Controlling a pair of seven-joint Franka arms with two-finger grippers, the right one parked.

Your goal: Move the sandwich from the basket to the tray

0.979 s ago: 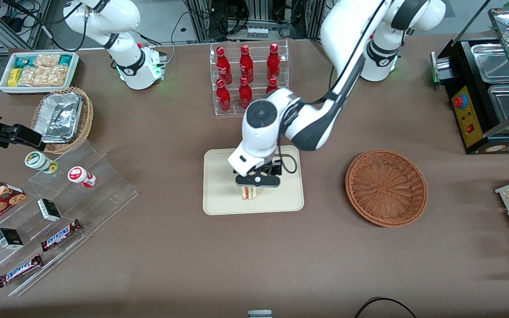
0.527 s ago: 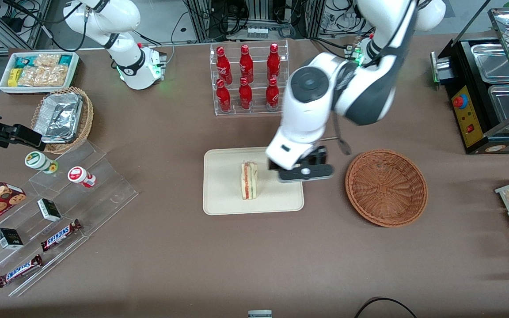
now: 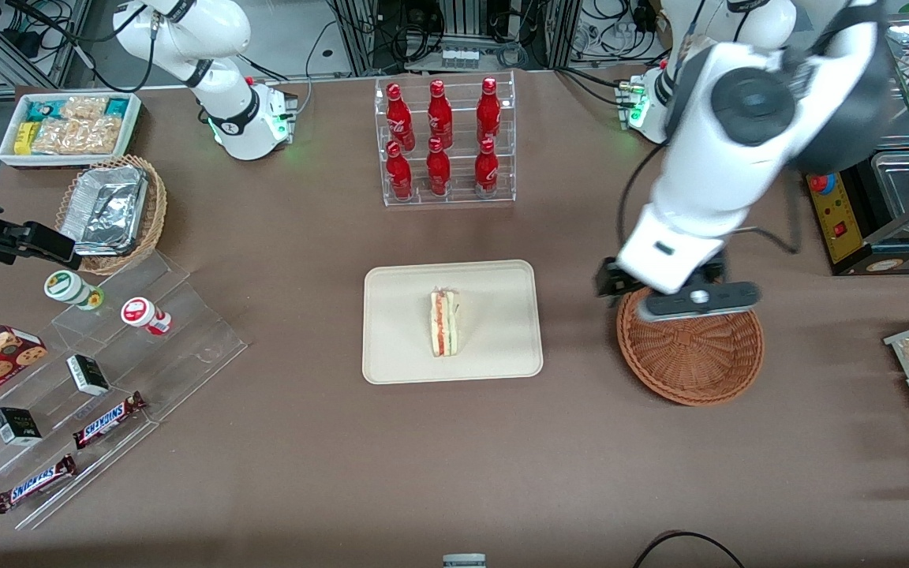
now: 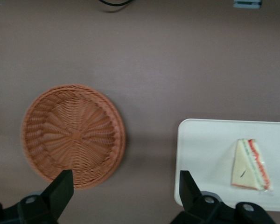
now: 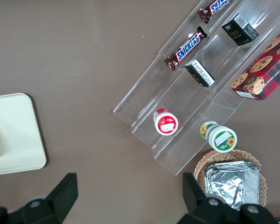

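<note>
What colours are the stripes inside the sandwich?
Red and green, between pale bread; the sandwich shows best in the left wrist view. The open gripper hangs above the basket.

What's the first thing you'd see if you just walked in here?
Probably the sandwich, lying alone in the middle of the cream tray. Next, the big white arm's open claw above the empty brown basket, beside the tray. Shiny red bottles stand in a clear rack farther from the camera.

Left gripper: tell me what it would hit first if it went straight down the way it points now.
Probably bare table, though depth is unclear. The left gripper points down with open fingers and nothing between them. It hangs by the basket rim's tray-side edge, so one finger might clip that rim. The sandwich lies on the tray.
</note>
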